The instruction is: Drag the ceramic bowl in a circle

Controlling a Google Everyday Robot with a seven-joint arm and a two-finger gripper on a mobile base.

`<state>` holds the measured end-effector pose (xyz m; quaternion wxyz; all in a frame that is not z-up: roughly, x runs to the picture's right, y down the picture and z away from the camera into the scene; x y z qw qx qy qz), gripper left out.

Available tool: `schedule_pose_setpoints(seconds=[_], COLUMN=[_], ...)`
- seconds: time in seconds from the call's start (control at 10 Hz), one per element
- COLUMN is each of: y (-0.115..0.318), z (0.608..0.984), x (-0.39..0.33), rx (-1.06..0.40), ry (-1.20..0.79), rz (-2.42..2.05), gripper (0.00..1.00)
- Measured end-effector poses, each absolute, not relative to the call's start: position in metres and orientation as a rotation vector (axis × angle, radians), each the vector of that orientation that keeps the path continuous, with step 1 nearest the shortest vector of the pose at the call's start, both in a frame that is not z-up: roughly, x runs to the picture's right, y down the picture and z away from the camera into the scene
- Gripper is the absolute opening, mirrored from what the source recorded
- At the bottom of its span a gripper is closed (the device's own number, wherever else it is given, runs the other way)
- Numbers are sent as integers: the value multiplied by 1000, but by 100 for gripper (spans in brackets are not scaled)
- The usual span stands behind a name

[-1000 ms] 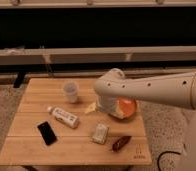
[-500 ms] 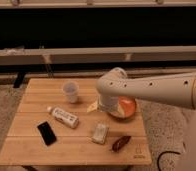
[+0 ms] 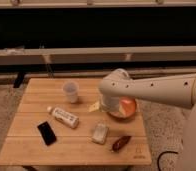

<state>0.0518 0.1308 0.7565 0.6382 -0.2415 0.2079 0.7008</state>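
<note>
The ceramic bowl (image 3: 127, 107) is orange-red and glossy. It sits at the right side of the wooden table (image 3: 36, 102), partly hidden by my arm. My gripper (image 3: 111, 106) reaches down at the bowl's left edge, under the white wrist housing. The small yellowish piece (image 3: 94, 106) at its left is the gripper's own finger.
A translucent whitish cup (image 3: 70, 92) stands at the table's middle back. A white bottle (image 3: 64, 117) lies on its side left of centre. A black phone (image 3: 46, 133) lies at front left. A pale packet (image 3: 100, 133) and a dark brown packet (image 3: 121, 143) lie in front of the bowl.
My gripper has shifted slightly. The other things have not moved.
</note>
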Motion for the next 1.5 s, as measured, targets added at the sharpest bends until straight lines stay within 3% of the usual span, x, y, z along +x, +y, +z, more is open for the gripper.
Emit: schedule_pose_setpoints(seconds=[1.5], y=[137], z=[793], x=[81], rx=[-543], ry=[472], rz=[1612], gripper=[100])
